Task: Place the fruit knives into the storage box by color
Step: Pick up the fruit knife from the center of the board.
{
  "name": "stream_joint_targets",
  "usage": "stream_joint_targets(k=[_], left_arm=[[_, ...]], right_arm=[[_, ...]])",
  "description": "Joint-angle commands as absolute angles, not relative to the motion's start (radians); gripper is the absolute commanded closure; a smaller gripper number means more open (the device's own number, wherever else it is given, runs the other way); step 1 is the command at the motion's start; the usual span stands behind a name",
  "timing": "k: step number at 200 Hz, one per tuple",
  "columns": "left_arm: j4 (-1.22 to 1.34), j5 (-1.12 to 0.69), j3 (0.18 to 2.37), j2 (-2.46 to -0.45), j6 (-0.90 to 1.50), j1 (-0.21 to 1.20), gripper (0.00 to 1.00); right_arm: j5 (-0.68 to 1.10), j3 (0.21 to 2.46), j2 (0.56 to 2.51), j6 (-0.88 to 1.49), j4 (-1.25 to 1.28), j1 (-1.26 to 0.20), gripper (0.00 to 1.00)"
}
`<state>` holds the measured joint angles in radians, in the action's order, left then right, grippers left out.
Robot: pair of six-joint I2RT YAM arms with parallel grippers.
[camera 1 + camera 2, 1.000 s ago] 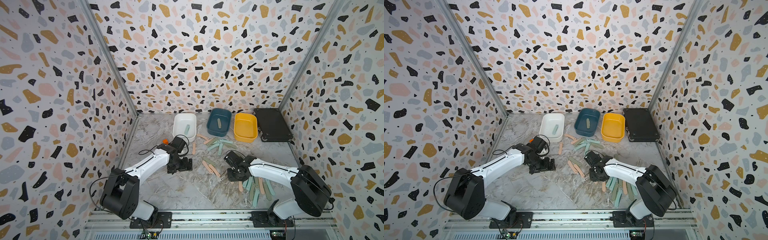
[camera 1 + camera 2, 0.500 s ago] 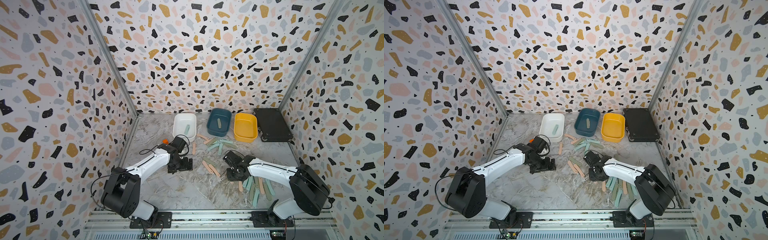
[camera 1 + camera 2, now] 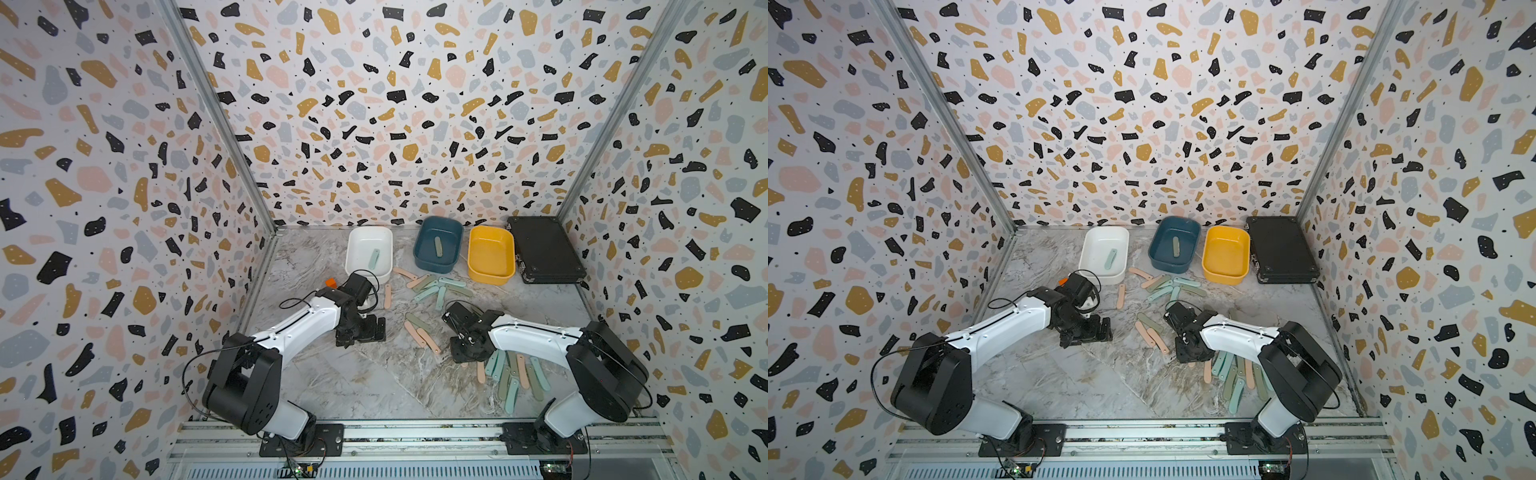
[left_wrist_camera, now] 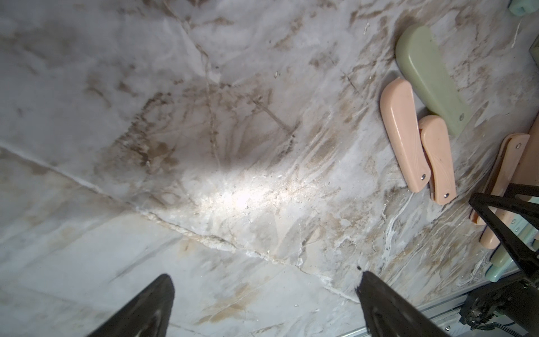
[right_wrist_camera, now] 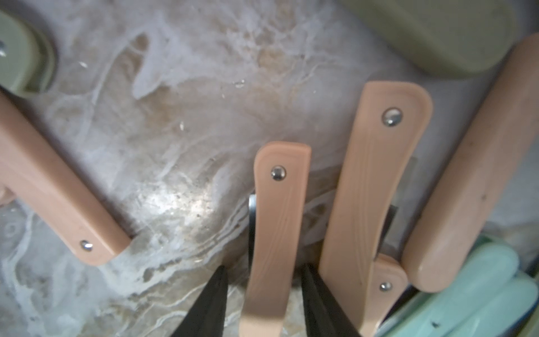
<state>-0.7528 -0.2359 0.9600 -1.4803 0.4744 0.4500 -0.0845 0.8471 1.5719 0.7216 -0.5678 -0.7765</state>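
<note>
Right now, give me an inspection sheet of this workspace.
surface: marble table, scuffed.
job's things: white tub holds one mint knife; teal tub one green knife; yellow tub empty; loose knives in three clusters.
clutter: orange block near the white tub; black case, shut, beside the yellow tub.
grippers: left gripper open over bare table; right gripper slightly open, straddling a pink knife.
cables: black cable loops off the left arm.
surroundings: terrazzo walls; metal rail in front.

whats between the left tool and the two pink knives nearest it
Bare marble tabletop only, shown in the left wrist view from left tool to pink knives.
</note>
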Motion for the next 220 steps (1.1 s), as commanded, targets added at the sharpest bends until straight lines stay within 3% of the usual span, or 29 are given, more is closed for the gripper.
stream_joint_targets(k=[1, 16, 64, 156, 220], left_arm=[[-0.747, -0.244, 0.957, -1.463, 0.459, 0.454, 0.01], [-0.75, -0.238, 0.956, -1.455, 0.461, 0.454, 0.01], [-0.767, -0.229, 0.983, -1.454, 0.459, 0.454, 0.01], [-0.799, -0.191, 1.023, -1.422, 0.449, 0.45, 0.01], [-0.842, -0.163, 1.19, -1.496, 0.412, 0.446, 0.01]], right_arm=[[-0.102, 0.832, 1.599, 0.733, -0.566, -0.781, 0.63], [-0.116, 0.822, 1.603, 0.736, -0.567, -0.781, 0.72], [-0.129, 0.856, 1.563, 0.72, -0.596, -0.781, 0.81], [-0.172, 0.971, 1.5, 0.661, -0.666, -0.753, 0.82], [-0.147, 1.209, 1.593, 0.533, -0.686, -0.591, 0.83]])
